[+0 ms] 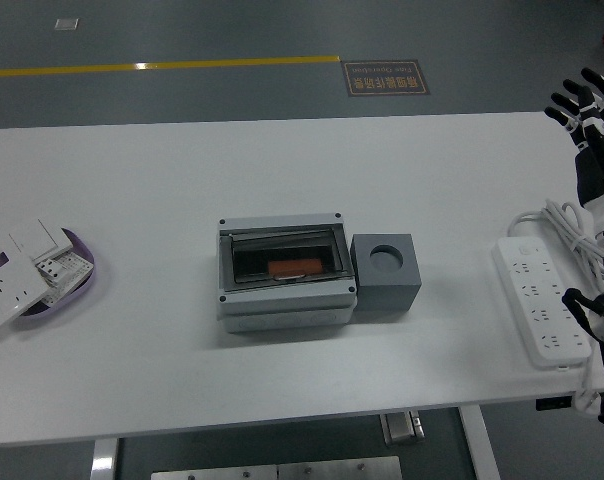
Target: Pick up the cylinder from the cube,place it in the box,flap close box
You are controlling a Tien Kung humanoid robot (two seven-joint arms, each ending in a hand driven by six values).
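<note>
A grey box (286, 273) with a closed clear flap sits mid-table. An orange cylinder (294, 269) lies inside it, seen through the flap. A grey cube (385, 273) with an empty round hole on top stands against the box's right side. My right hand (588, 105) is at the far right edge, raised above the table's right end, fingers spread and empty. My left arm is out of view.
A purple dish (82, 281) holding white switch plates (22, 270) sits at the left edge. A white power strip (540, 312) with its cable lies at the right, below my right hand.
</note>
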